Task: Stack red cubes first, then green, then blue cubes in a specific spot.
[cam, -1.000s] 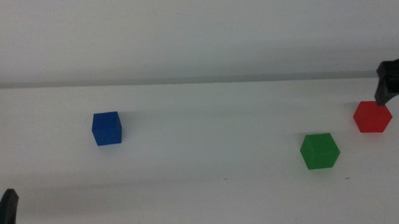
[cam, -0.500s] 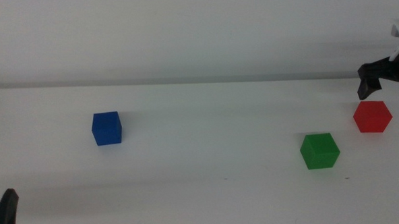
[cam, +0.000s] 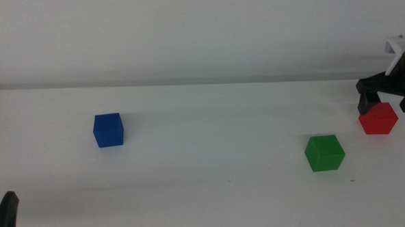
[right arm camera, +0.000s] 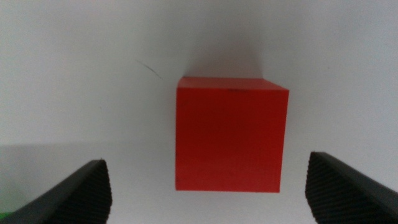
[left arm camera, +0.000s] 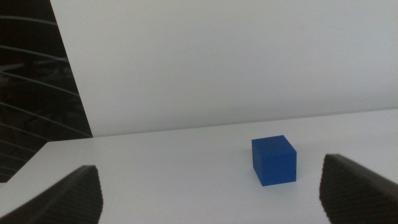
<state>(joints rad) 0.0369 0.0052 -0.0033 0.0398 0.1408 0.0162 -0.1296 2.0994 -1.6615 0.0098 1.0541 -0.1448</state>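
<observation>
Over by the tabletop's right edge, the right claw (cam: pixel 388 102) hangs directly above the red cube (cam: pixel 378 118), its jaws spread wide to either side and gripping nothing; the wrist view shows the cube sitting in the gap, clear of both jaws. Nearer the front edge, and just beside the red one, sits the green cube (cam: pixel 324 153). Well apart, toward the left, rests the blue cube (cam: pixel 108 129). At the front left corner the left claw (left arm camera: pixel 214 193) waits, wide open and empty.
</observation>
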